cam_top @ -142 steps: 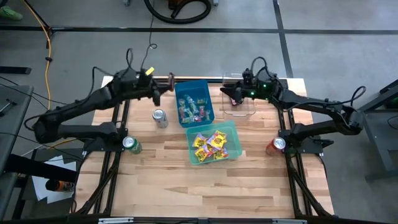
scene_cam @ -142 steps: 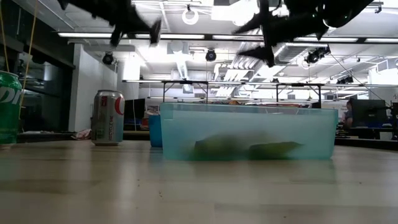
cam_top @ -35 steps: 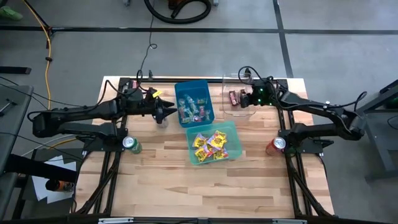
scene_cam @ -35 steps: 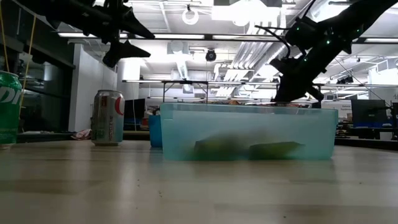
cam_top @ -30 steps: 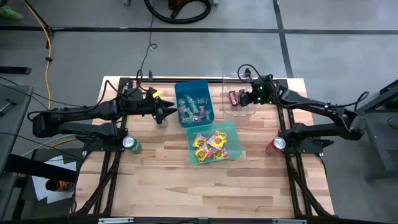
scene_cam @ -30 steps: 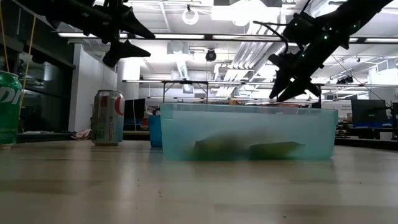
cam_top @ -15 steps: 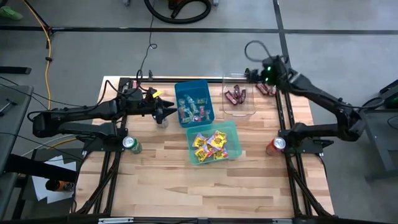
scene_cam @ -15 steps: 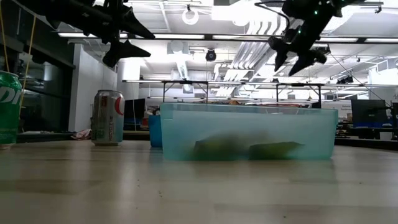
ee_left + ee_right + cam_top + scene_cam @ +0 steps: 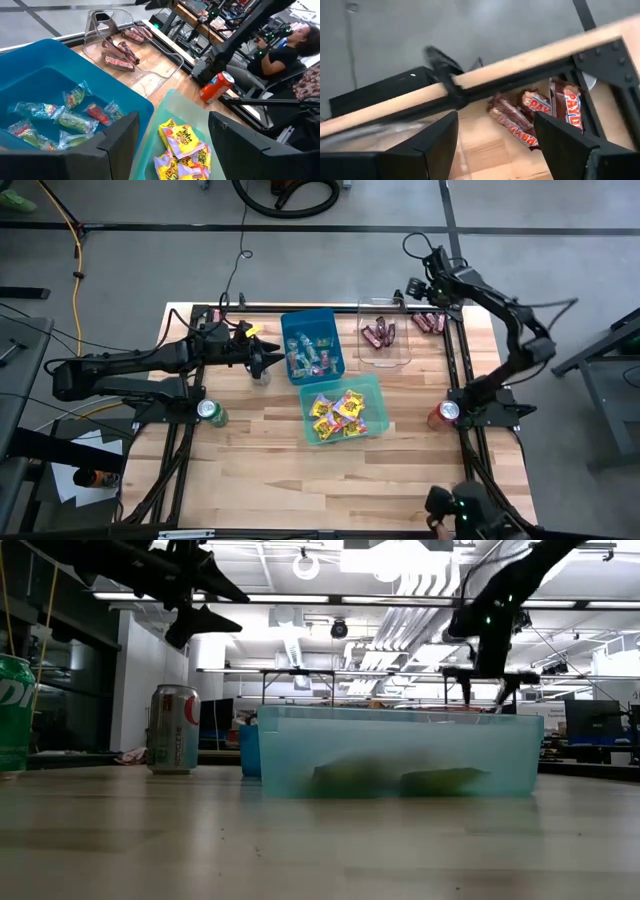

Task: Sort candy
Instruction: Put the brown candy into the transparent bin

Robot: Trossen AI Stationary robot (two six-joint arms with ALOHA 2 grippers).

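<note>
A deep blue plastic bin [image 9: 312,345] with squared walls sits near the far middle of the pale wood-plank table [image 9: 270,450], and everything else places itself around it. Inside it lie small crinkly clear-wrapped green and red candies [image 9: 70,117]. Touching its near edge is a translucent teal bin [image 9: 345,409] holding glossy yellow packets with pink-purple print [image 9: 184,145]. To the blue bin's right stands a clear, thin-walled container [image 9: 385,342] with dark maroon wrapped bars [image 9: 378,333] lying in it; further right, more maroon bars [image 9: 540,112] rest loose on the table by the dark metal frame at the far right corner. The left gripper [image 9: 272,358] hovers just left of the blue bin, its flat dark fingers spread apart and holding nothing. The right gripper [image 9: 412,290] hangs above the table's far edge, beyond the clear container, fingers likewise parted and empty. A silver cylindrical can [image 9: 174,729] stands left of the blue bin.
</note>
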